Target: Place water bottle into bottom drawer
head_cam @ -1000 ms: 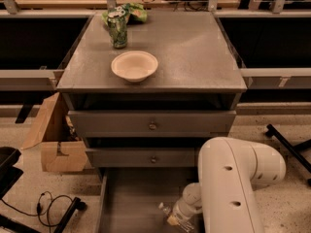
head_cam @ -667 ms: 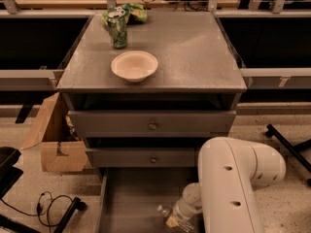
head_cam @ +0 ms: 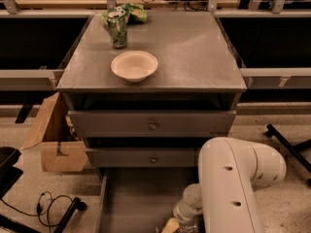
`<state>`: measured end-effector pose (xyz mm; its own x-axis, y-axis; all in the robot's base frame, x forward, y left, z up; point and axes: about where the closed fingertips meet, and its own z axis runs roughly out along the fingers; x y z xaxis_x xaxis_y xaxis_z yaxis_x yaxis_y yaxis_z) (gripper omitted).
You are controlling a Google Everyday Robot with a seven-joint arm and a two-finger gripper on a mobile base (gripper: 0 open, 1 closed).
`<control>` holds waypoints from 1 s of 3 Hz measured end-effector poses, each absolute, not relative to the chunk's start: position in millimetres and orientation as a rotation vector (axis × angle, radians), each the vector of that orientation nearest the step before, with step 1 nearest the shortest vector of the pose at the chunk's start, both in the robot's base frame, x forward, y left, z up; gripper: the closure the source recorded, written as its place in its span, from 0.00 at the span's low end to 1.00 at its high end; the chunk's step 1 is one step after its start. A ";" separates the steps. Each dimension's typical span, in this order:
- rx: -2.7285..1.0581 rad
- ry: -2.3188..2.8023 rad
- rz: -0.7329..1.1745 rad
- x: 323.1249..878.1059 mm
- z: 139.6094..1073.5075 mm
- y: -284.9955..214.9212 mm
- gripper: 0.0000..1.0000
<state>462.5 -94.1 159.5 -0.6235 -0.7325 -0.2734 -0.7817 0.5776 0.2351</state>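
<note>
In the middle of the view stands the grey bench (head_cam: 194, 57), a metal cabinet with a flat top and three drawers in its front. The two upper drawers (head_cam: 194, 123), each with a small round knob, are pushed in. Below them the bottom drawer (head_cam: 131, 198) is pulled out toward the camera, and its plain grey floor shows. The robot's white arm (head_cam: 233, 183) fills the space below the bench's front right corner and bends down over the right part of the open drawer. An open cardboard box (head_cam: 53, 144) sits on the floor below the bench's left edge. A pale bowl (head_cam: 134, 65) rests near the bench's front edge, left of centre. Behind it, near the back left corner, a green drink can (head_cam: 117, 28) stands upright, with a crumpled green packet (head_cam: 133, 11) just beside it at the back edge. The gripper (head_cam: 172, 225) is low over the open drawer and mostly cut off by the bottom of the view; it is open. Just beside it, a small clear part of the water bottle (head_cam: 188, 227) shows, over the drawer's right side.
</note>
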 end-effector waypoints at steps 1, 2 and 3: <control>-1.267 2.651 0.503 465.5 173.9 -95.6 0.00; -1.250 2.651 0.501 457.3 212.8 -105.0 0.00; -1.315 2.632 0.555 413.4 281.1 -117.4 0.00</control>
<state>413.4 -117.4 281.1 -0.6057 -0.7406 -0.2909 -0.7950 0.5483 0.2594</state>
